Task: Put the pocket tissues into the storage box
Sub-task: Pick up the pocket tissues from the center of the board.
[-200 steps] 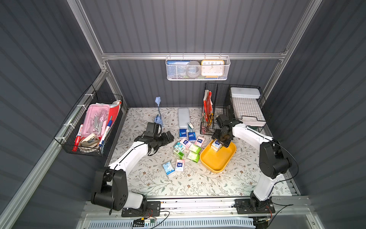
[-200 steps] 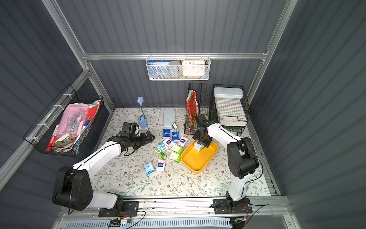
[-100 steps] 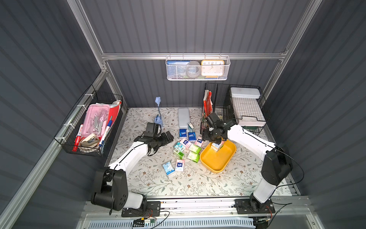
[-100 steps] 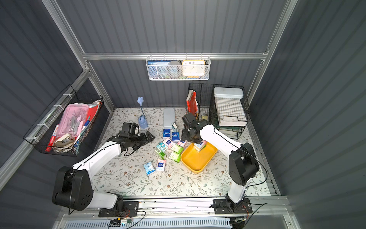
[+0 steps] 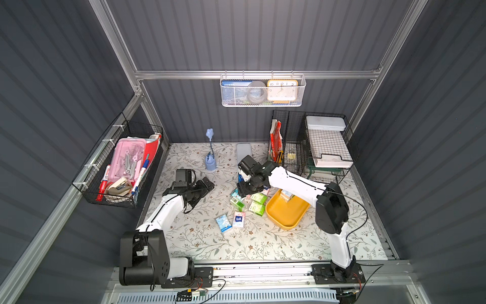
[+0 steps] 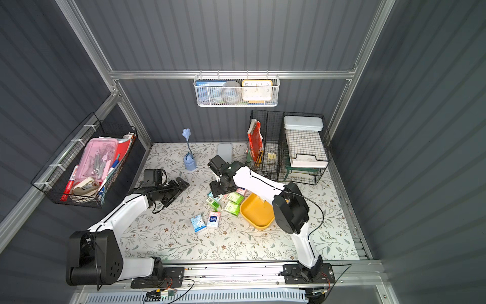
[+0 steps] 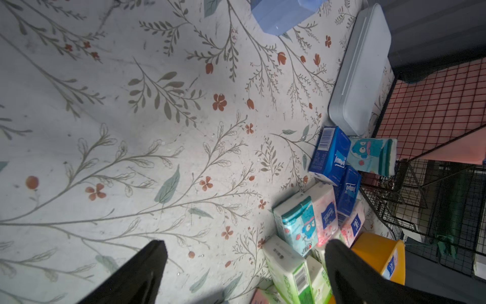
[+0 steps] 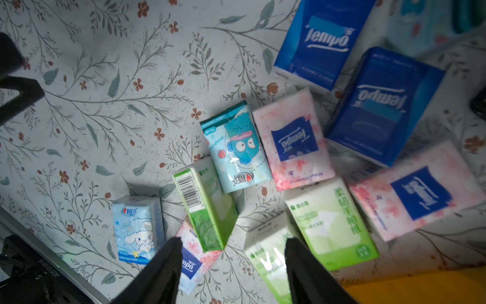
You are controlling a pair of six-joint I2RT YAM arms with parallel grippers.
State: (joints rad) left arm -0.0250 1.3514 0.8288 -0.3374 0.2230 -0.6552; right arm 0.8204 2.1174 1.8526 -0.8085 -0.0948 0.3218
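The yellow storage box (image 5: 285,215) sits right of centre on the floral mat, with a packet (image 5: 287,196) inside at its far end. Several pocket tissues lie just left of it: green packets (image 5: 257,208), a light blue one (image 5: 223,223) and a pink-white one (image 5: 238,219). My right gripper (image 5: 246,189) hovers open over this pile. In the right wrist view its fingers (image 8: 157,276) frame a green packet (image 8: 268,252) and bare mat, holding nothing. My left gripper (image 5: 204,184) stands open and empty further left. In the left wrist view dark blue packets (image 7: 331,155) show ahead.
A long grey-blue case (image 5: 243,151) and a blue vase (image 5: 210,164) stand at the back of the mat. Black wire baskets (image 5: 313,147) fill the back right corner, close behind the pile. Another wire basket (image 5: 118,168) hangs on the left wall.
My right arm has swung left from above the storage box to above the pile of packets, its fingers narrowing a little. The left arm has moved a little to the left.
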